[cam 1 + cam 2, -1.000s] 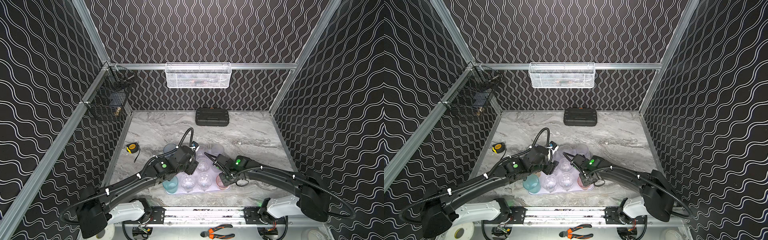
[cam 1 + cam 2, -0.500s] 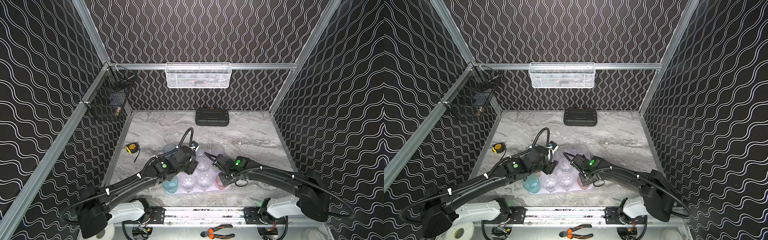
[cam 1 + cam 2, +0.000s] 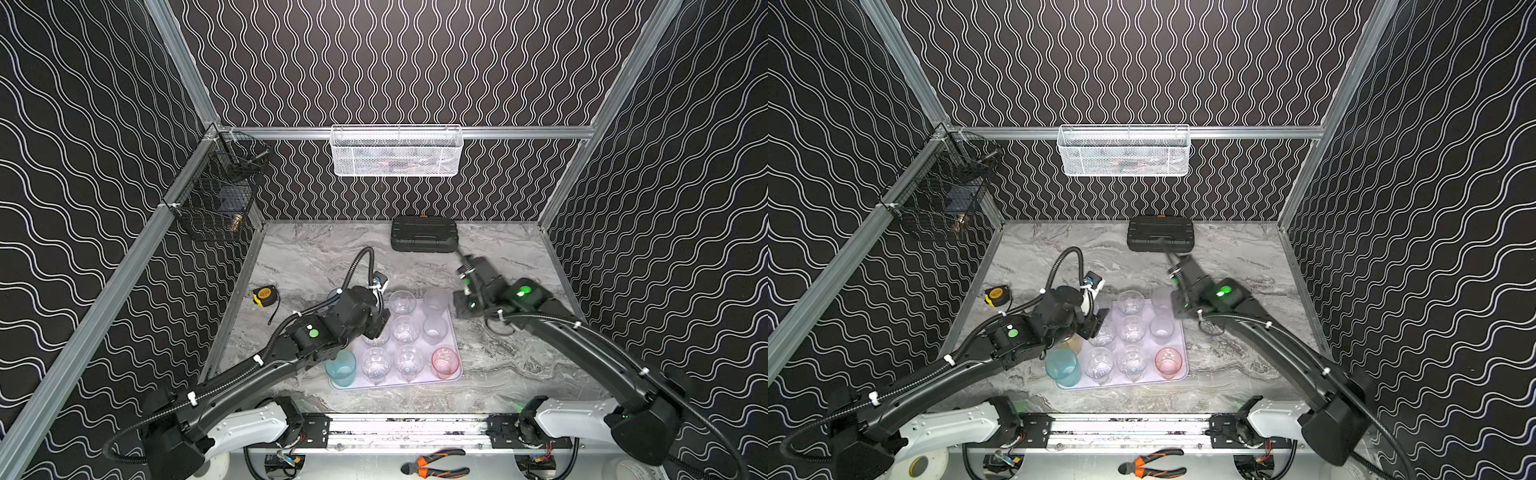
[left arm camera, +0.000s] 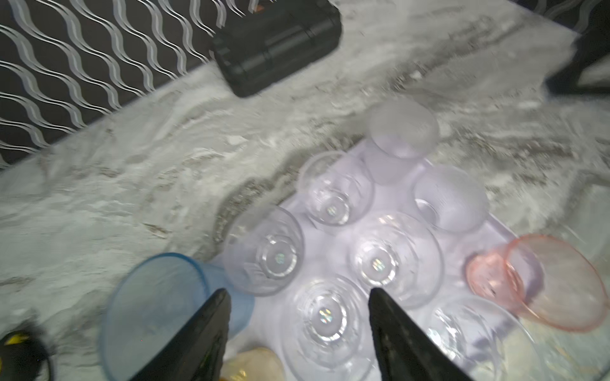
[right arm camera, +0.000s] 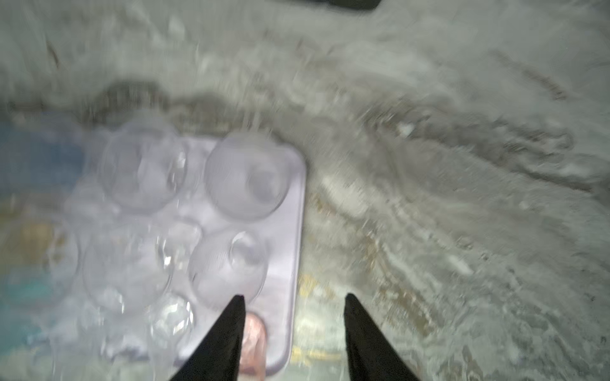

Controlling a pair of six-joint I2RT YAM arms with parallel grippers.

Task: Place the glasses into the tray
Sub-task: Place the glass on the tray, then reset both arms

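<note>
My left claw (image 4: 297, 292) was spread wide and empty, right over the glasses (image 4: 325, 316) packed in the tray (image 3: 451, 338), lower middle in a top view. My right claw (image 5: 293, 297) gaped too, nothing in it, beside the tray's right edge. Any sideways drift and a finger could've clipped the blue glass (image 4: 158, 306) and tipped it.

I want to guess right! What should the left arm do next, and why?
Probably lift the left gripper straight up and away. Its jaws stand open over a clear glass that already sits upright in the tray, so a straight lift seems least likely to knock it.
</note>
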